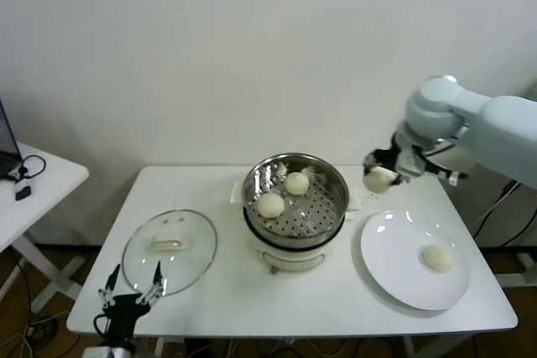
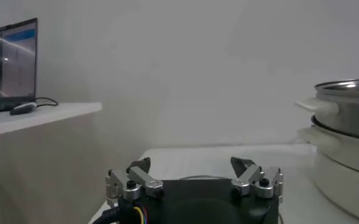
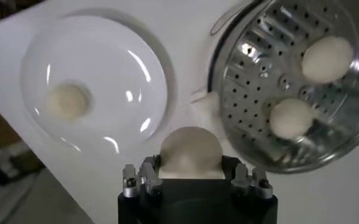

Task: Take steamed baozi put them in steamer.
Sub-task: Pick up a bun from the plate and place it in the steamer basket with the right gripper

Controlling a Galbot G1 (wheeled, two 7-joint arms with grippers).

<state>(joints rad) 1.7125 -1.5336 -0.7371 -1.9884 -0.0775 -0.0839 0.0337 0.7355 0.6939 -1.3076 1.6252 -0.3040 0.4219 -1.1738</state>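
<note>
left gripper (image 1: 130, 295) nearest, low at the front left corner of the table (image 1: 210, 303), fingers spread apart with nothing between them (parked just in front of the glass lid). side table (image 1: 42, 178) at far left, holding a laptop (image 2: 8, 64) and a cable. glass lid (image 1: 169, 249) flat on the table, well left of the steamer. steamer (image 1: 295, 211) at the middle of the table, shiny perforated basket on a white base; two buns inside, front bun (image 1: 270, 204) toward the near left of the basket floor, back bun (image 1: 297, 183) just behind it and apart from it. right gripper (image 1: 382, 172) up in the air, clenched on a third bun (image 1: 379, 179), held between the steamer's right rim and the plate, above the tabletop; seen from the wrist, held bun (image 3: 189, 153) sitting tight between the fingers, over bare table between plate and basket. white plate (image 1: 394, 270) at the right front of the table, well apart from the steamer base, carrying the last bun (image 1: 439, 257) toward its right side, alone and clear of the rim.
</note>
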